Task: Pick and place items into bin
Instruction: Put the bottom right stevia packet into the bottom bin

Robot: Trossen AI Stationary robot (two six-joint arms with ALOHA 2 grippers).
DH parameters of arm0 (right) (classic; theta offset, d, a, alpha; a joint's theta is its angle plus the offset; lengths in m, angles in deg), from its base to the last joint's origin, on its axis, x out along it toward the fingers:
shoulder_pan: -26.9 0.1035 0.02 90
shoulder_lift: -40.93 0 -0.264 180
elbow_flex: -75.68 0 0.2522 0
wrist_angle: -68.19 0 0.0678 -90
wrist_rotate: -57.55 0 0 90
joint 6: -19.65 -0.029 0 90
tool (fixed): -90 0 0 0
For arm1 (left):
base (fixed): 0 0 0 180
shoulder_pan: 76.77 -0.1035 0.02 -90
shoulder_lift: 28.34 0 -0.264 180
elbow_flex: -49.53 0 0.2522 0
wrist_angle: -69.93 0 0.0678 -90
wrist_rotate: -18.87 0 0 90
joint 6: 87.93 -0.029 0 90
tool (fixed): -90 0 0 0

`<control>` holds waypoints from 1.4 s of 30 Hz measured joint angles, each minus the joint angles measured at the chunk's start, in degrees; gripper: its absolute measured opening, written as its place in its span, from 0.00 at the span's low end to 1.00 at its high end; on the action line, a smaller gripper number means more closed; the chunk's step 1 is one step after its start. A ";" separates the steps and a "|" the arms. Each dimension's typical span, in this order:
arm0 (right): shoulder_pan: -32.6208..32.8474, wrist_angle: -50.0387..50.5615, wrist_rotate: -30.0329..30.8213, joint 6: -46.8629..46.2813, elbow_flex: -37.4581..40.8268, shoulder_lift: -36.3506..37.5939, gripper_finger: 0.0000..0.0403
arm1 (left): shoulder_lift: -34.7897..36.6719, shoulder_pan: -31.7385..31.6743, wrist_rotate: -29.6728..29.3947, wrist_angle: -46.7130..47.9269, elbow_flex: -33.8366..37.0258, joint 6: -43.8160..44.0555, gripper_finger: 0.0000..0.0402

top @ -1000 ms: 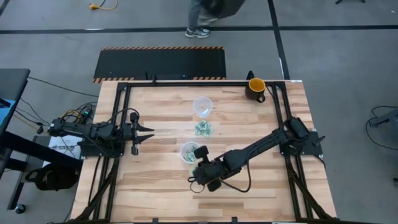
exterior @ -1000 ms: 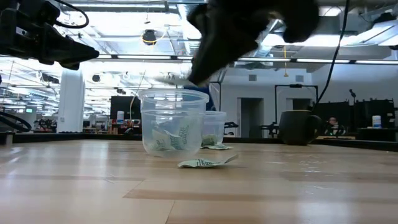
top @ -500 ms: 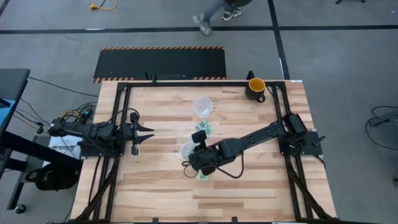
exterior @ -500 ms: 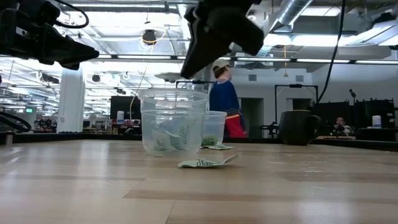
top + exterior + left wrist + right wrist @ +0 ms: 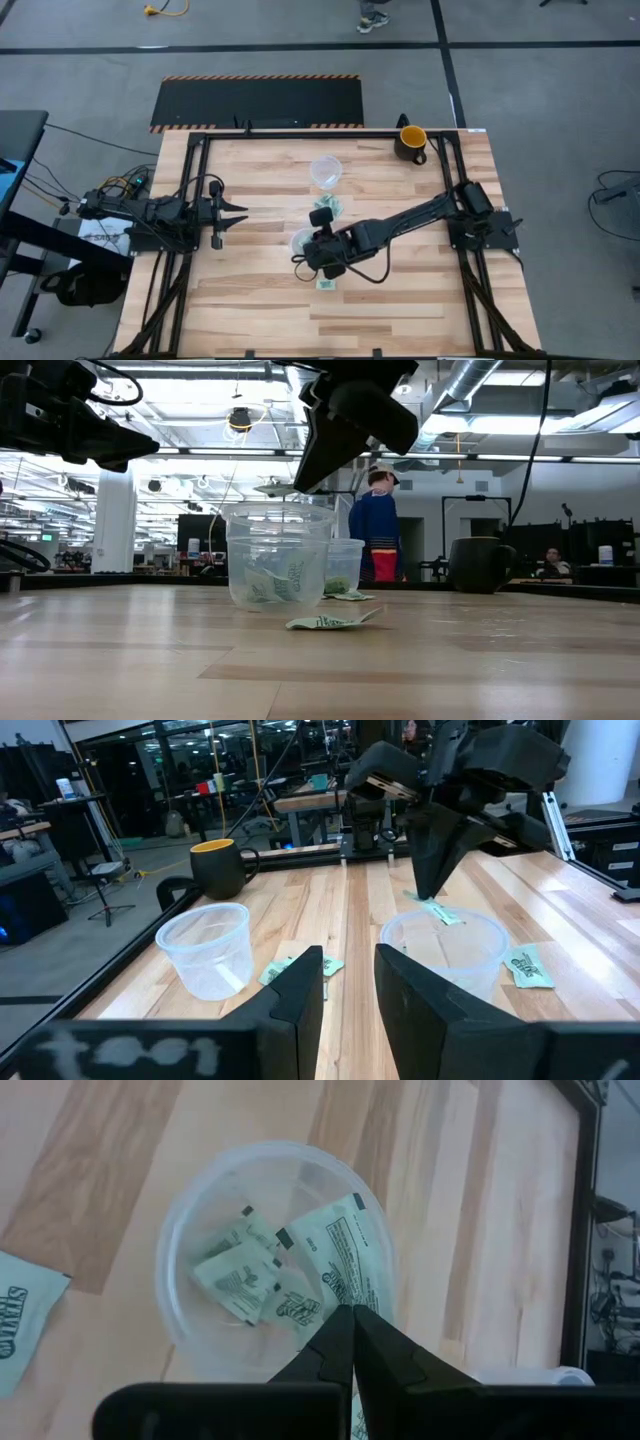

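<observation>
From above, the right gripper [image 5: 322, 232] hovered over a clear plastic cup [image 5: 303, 243]; level, a pale green packet [image 5: 322, 622] lay on the wooden table [image 5: 420, 660] beside it; the right wrist showed fingers pinching a packet [image 5: 345, 1265] above the cup; the left gripper [image 5: 348, 982] waited half-open.

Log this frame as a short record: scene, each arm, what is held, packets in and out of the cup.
scene: wooden table, two clear cups, mug
right gripper: above near cup, jaws shut on a green packet
near cup: holds other packets
loose packets: one beside near cup, pile between cups
far cup: looks empty
left gripper: waits at table's left, holds nothing
</observation>
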 joint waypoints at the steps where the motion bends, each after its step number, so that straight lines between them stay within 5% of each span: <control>1: 0.13 0.01 -0.01 0.00 0.00 0.00 0.00 | 0.01 -0.01 0.00 0.00 -0.01 0.00 0.21; 6: 0.56 0.01 -0.07 0.00 0.00 0.00 0.02 | -0.01 0.00 0.02 0.00 0.00 0.00 0.21; 19: 0.75 1.61 0.07 -3.33 0.01 0.00 0.28 | 0.01 -0.01 0.02 0.00 0.01 0.00 0.21; 25: 2.94 6.75 -0.43 -11.86 0.02 0.00 0.30 | 0.00 -0.01 0.01 0.01 0.00 0.00 0.21; 30: 5.87 8.80 -7.37 -19.93 0.02 0.00 0.30 | 0.01 -0.02 0.00 0.02 -0.01 0.00 0.21; 42: 9.59 -2.98 -10.51 -23.63 4.85 -0.48 0.30 | 0.01 0.00 0.02 0.00 0.01 0.00 0.21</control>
